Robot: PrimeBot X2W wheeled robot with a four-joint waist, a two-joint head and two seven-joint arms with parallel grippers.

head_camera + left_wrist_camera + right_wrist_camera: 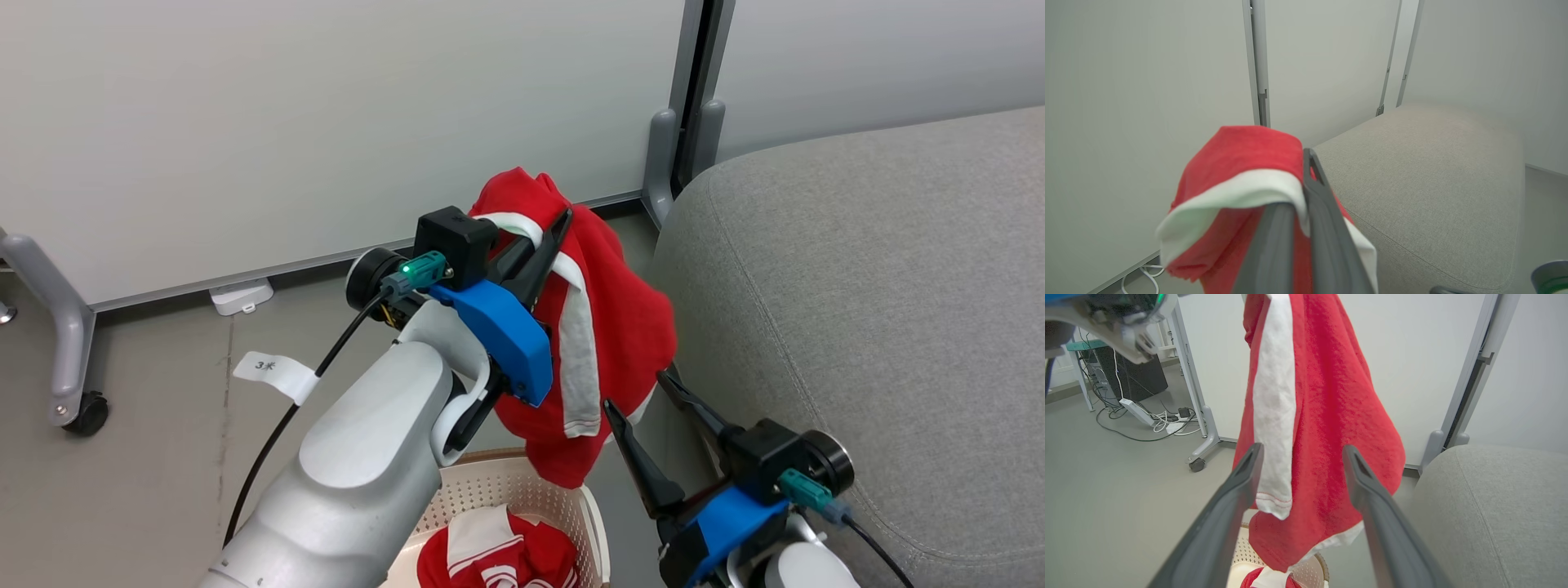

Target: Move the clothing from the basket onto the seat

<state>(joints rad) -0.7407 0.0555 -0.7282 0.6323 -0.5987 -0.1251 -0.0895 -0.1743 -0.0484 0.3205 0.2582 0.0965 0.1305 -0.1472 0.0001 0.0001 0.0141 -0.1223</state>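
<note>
Seat (857, 286) edge beside hanging garment (620, 327)

You see just part of the cream-white plastic basket with little holes (522, 490), because the pale grey left arm (359, 482) hides one side, the bottom edge cuts off it and the red-and-white cloth (490, 555) inside, and the big grey fabric seat (882, 327) runs off the right.

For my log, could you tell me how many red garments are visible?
2: one garment hangs from the left gripper above the basket; the other garment lies inside it. More may hide beneath.
</note>
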